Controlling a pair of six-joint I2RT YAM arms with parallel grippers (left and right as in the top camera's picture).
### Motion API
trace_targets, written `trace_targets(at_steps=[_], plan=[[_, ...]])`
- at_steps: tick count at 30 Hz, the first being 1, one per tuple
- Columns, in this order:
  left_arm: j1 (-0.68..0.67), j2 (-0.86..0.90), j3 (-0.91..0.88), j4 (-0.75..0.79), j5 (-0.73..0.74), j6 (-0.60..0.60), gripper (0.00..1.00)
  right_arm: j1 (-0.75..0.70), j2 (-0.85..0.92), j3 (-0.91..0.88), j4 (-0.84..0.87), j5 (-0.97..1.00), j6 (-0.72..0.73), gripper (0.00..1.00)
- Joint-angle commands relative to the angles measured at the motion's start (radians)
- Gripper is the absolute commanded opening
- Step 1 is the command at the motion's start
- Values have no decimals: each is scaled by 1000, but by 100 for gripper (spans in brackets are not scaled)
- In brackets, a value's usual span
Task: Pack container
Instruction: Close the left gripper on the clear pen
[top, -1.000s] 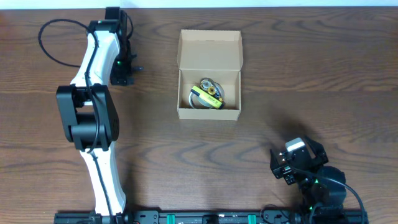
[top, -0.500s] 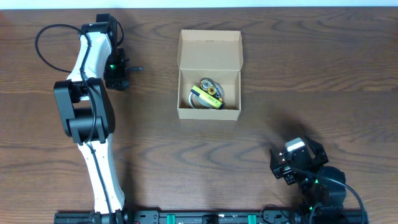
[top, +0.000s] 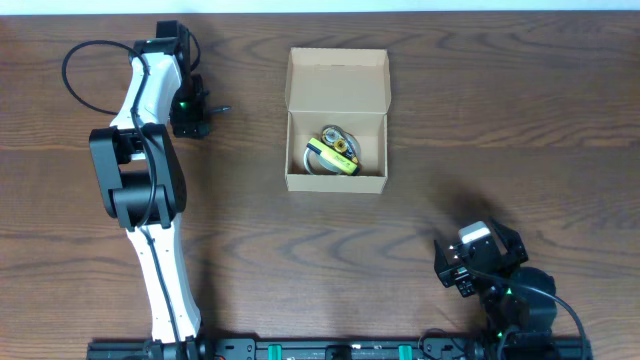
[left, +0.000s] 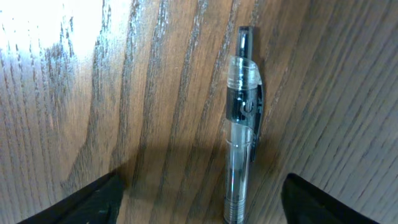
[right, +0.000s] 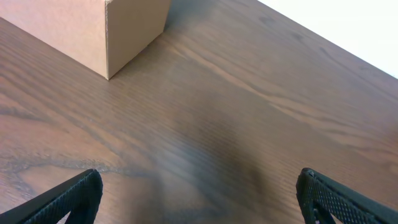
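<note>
The container is a light-tan cardboard box in the middle of the table, its flap lid open toward the far side. Inside lie a pale ring-shaped roll and a yellow and black item. A clear pen with a black clip lies flat on the wood at the far left; only its tip shows in the overhead view. My left gripper is open and low over the pen, fingers on either side, not touching it. My right gripper is open and empty at the near right; it also shows in the right wrist view.
The box's near right corner shows at the upper left of the right wrist view, well ahead of those fingers. The table's far edge and a white surround lie beyond. The left arm's body stretches along the left side.
The left arm's wrist has moved down toward the table, staying over the pen. The right arm and the box have not moved.
</note>
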Motion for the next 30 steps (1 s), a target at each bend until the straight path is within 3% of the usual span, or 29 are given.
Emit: trace_targets(at_steps=[1, 7, 12, 23, 30], plan=[[2, 15, 25, -6, -4, 4, 78, -7, -6, -3, -2, 2, 11, 99], [-11, 15, 24, -10, -4, 4, 64, -7, -6, -3, -2, 2, 11, 99], [-18, 15, 24, -53, -4, 3, 61, -7, -6, -3, -2, 2, 11, 99], [-23, 15, 24, -89, -3, 4, 28, -7, -6, -3, -2, 2, 11, 99], [-25, 15, 24, -89, 4, 5, 15, -7, -6, -3, -2, 2, 11, 99]])
